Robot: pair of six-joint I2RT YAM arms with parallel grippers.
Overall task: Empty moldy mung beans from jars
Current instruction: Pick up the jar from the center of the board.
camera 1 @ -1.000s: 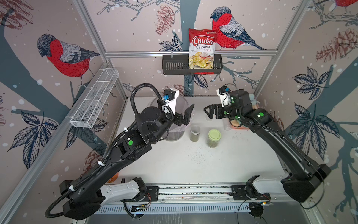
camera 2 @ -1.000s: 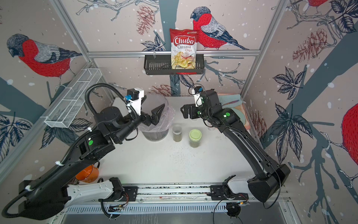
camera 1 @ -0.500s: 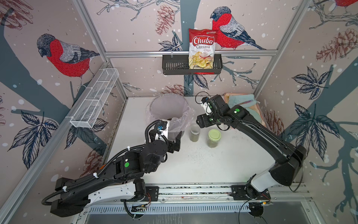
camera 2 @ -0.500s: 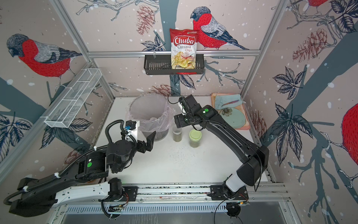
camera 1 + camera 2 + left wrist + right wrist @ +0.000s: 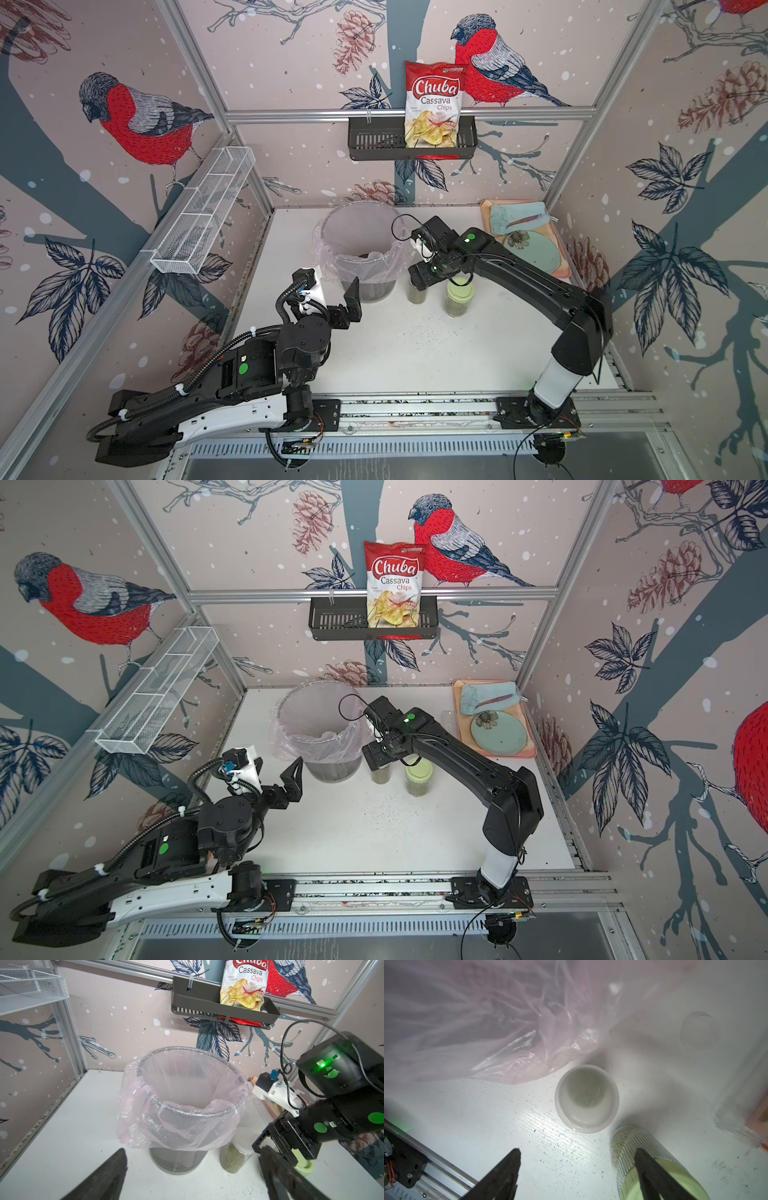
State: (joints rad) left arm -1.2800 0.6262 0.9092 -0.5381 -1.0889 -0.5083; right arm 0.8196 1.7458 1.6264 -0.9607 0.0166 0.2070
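Right gripper [image 5: 577,1152] has swung down from the upper back and now hangs, jaws spread and empty, over the short clear-lidded jar [image 5: 417,296] of mung beans [image 5: 232,1159], centre frame in both top views beside the bin [image 5: 361,249]. I've drawn the left gripper [image 5: 277,773], also spread and empty, back to lower left. By my reading nothing is emptied yet.

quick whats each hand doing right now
Left hand: open, empty.
Right hand: open, empty, by the clear-lidded jar.
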